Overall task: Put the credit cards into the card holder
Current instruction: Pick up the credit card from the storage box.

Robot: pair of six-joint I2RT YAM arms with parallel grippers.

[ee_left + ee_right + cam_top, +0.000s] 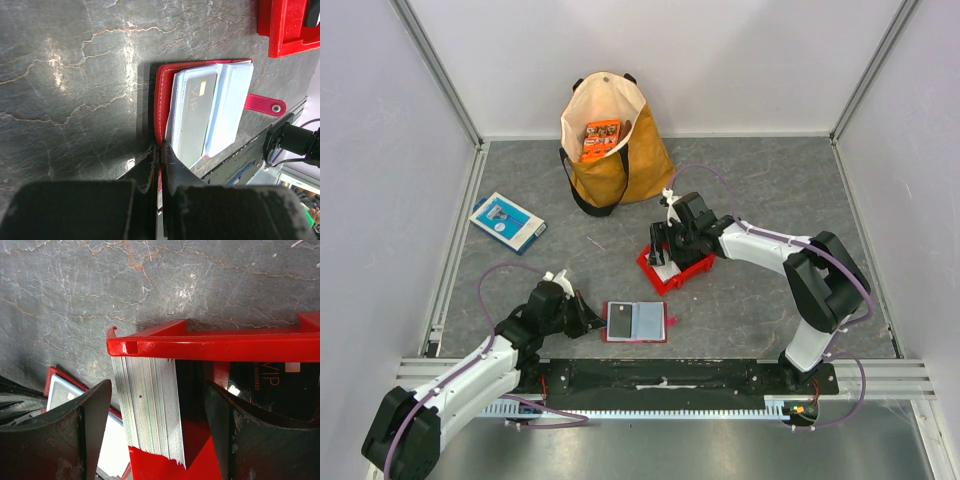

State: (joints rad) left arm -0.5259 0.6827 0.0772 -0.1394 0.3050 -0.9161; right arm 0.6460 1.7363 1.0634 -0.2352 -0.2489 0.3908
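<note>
Left wrist — 1 card holder point(162, 95), 1 dark card point(196, 117) inside.

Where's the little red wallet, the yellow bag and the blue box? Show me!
red wallet point(648, 321): top view, on its pale inner pocket.
yellow bag point(638, 160): top view, on its mustard front side.
blue box point(507, 221): top view, on the middle of its top face.

Grey marbled tabletop point(760, 190). On it: tan tote bag point(620, 165) far centre, blue-and-white flat box point(507, 221) left. Nearer: red bin point(672, 272) and open card holder point(636, 322).
</note>
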